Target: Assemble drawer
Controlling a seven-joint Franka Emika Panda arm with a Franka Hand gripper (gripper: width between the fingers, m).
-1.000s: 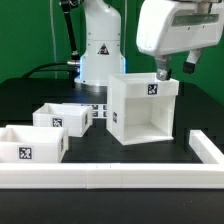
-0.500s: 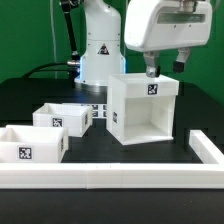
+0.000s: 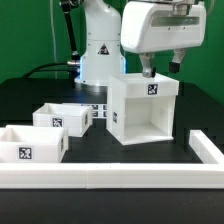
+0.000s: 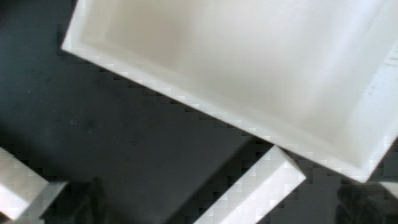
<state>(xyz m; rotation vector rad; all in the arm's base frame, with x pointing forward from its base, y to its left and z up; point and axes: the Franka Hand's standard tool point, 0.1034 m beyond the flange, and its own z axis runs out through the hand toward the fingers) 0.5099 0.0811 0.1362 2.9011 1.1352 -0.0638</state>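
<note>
since the earlier frames the gripper (image 3: 161,66) has slid from the upper right corner of the exterior view toward the centre. it now hangs higher than the drawer casing (image 3: 130,90) but off to its side. its two fingers (image 3: 146,68) stand wide apart with nothing between them.

the casing sits upright on the black table (image 3: 30,100), centre right in the frame, its hollow mouth facing the camera. the two small trays (image 3: 62,120) and (image 3: 30,148) lie at lower left, well apart from the gripper, and the long white rail (image 3: 110,176) runs along the bottom.

the relation that matters: the casing lies off to one side of the gripper. it is a cube, so it has no long axis to line up with. in the wrist view its white top face (image 4: 231,70) fills much of the picture, skewed, so the fingers probably are not yet square to its walls.
</note>
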